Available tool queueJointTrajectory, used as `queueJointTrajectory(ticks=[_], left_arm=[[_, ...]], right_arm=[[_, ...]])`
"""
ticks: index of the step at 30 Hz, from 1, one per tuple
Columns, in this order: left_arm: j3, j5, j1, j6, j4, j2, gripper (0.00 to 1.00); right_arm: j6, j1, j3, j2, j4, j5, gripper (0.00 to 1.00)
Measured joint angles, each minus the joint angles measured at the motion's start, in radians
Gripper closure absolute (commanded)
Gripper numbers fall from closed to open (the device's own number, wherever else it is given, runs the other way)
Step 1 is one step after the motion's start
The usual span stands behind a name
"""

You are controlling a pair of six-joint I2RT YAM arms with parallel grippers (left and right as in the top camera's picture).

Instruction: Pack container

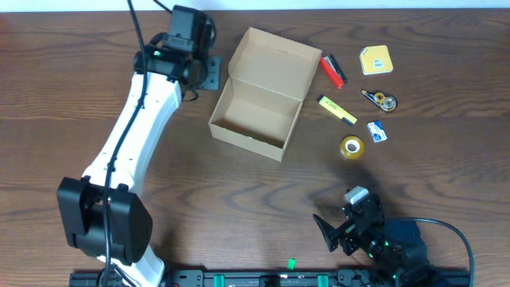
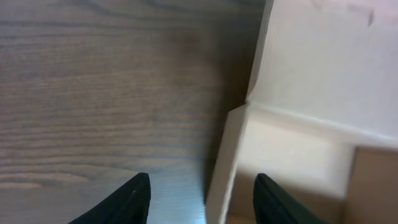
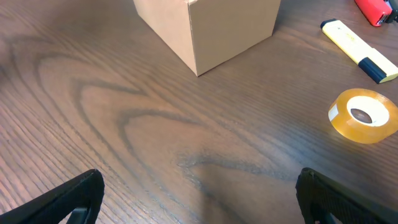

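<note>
The container (image 1: 256,112) is a tan cardboard box, open, with its flap lid (image 1: 275,57) raised at the back. It stands at mid-table and looks empty. My left gripper (image 1: 209,73) is open at the box's back-left corner; in the left wrist view the box's side wall (image 2: 225,163) stands between the open fingers (image 2: 202,198). My right gripper (image 1: 335,231) is open and empty near the front edge, right of centre. In the right wrist view the box corner (image 3: 211,28) lies ahead of the open fingers (image 3: 199,196).
Right of the box lie a red item (image 1: 333,70), a yellow highlighter (image 1: 337,110), a yellow pad (image 1: 376,60), a tape dispenser (image 1: 381,100), a small blue-white item (image 1: 377,131) and a roll of clear tape (image 1: 351,147). The highlighter (image 3: 359,51) and tape roll (image 3: 363,116) also show in the right wrist view.
</note>
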Motion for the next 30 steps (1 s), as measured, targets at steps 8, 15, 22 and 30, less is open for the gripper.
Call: queueJointTrajectory(ticks=[8, 15, 22, 30], left_arm=[[-0.219, 0.055, -0.016, 0.068, 0.077, 0.0, 0.43], [-0.254, 0.063, -0.019, 0.072, 0.096, 0.0, 0.43], [-0.254, 0.062, -0.034, 0.043, 0.102, 0.0, 0.64], [-0.254, 0.062, -0.034, 0.035, 0.103, 0.0, 0.75]], right_arm=[[0.0, 0.0, 0.0, 0.0, 0.0, 0.0, 0.01], [0.0, 0.0, 0.0, 0.0, 0.0, 0.0, 0.01], [0.0, 0.0, 0.0, 0.0, 0.0, 0.0, 0.01], [0.0, 0.0, 0.0, 0.0, 0.0, 0.0, 0.01]])
